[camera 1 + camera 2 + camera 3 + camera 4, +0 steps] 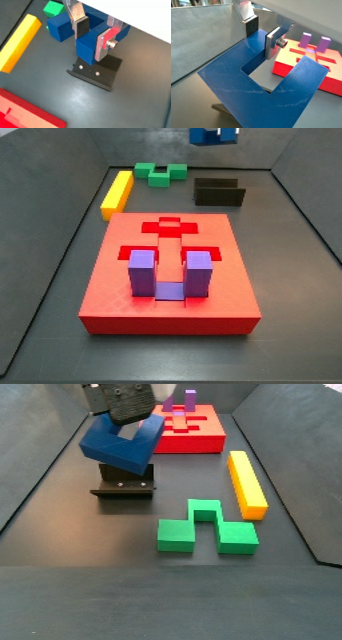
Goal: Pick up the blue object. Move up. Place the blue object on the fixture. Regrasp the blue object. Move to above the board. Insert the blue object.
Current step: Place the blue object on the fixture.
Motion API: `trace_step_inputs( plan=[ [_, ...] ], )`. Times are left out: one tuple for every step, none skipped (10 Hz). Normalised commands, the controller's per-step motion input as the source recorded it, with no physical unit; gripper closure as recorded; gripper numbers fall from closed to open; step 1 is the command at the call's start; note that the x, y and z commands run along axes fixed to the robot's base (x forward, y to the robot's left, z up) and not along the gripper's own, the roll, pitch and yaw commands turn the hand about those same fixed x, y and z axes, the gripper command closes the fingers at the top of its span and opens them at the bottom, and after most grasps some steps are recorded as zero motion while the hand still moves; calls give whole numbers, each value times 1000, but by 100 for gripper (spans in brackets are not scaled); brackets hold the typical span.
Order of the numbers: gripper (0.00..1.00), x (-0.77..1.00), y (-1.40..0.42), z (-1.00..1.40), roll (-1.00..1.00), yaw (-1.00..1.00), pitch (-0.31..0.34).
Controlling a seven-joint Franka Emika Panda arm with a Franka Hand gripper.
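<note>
- The gripper [130, 417] hangs above the fixture [123, 486], its jaws clenched on one prong of the blue object [120, 442], which is off the floor and tilted, the open side of its U turned toward the board.
- The step in hand looks like setting the blue object onto the fixture; I judge it best to descend slowly and straight, keeping the block centred over the holder directly beneath the jaws, and to let go only once it sits steady.
- In a wrist view the silver fingers [104, 42] press flat against the prong's faces, and the fixture [95, 71] lies just below them.
- The blue object [264, 92] is matte, faintly marbled, with square edges; likely rigid and not slippery.
- The fixture is dark with low walls and small screws in its base plate.
- Well away from the jaws sits the board [167, 273], a flat red slab with cutouts, carrying a purple U-shaped block [166, 273].
- A yellow bar [246, 483] and a green block [205, 528] lie on the floor to the side.
</note>
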Motion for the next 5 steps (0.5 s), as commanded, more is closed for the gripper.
trace_step_inputs(
  plan=[
    [100,749,0,-31,-217,294,6],
    [100,874,-6,-220,-14,334,174],
    [100,723,-80,-266,0,514,134],
    [100,589,-143,-223,0,631,97],
    [100,517,-157,-200,0,677,86]
  ],
)
